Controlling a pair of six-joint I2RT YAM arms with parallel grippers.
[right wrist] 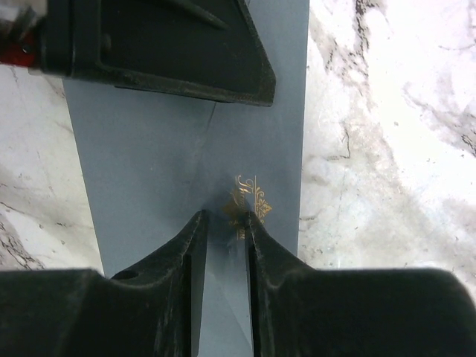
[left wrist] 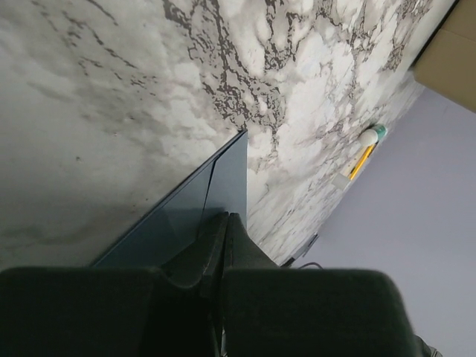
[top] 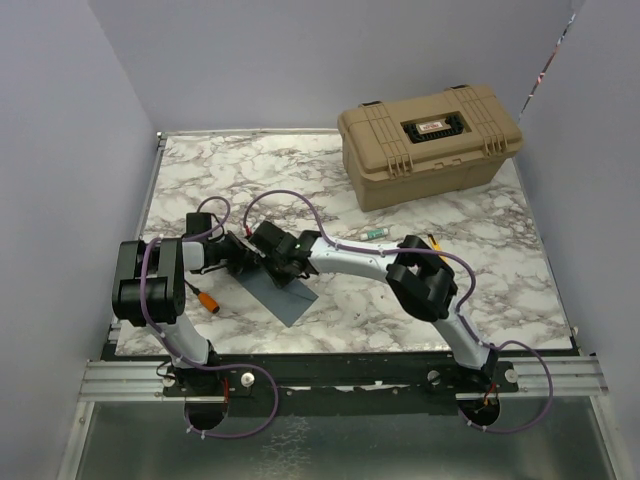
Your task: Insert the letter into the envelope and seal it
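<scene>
The slate blue-grey envelope (top: 282,293) lies on the marble table between the two arms. My left gripper (top: 243,262) is shut and rests on top of the envelope, and the left wrist view shows the sheet (left wrist: 216,186) lying under its closed fingertips (left wrist: 227,217). My right gripper (top: 285,275) reaches in from the right. Its tips (right wrist: 223,217) rest on the envelope (right wrist: 149,163) with a narrow gap between them, next to the gold mark (right wrist: 251,199). Nothing is pinched between them. The left gripper's black body (right wrist: 171,52) shows at the top of the right wrist view. The letter is out of view.
A tan hard case (top: 430,140) stands at the back right. A white tube with a green cap (top: 375,232) and a yellow pen (top: 432,240) lie behind the right arm. An orange-tipped object (top: 207,298) lies by the left arm.
</scene>
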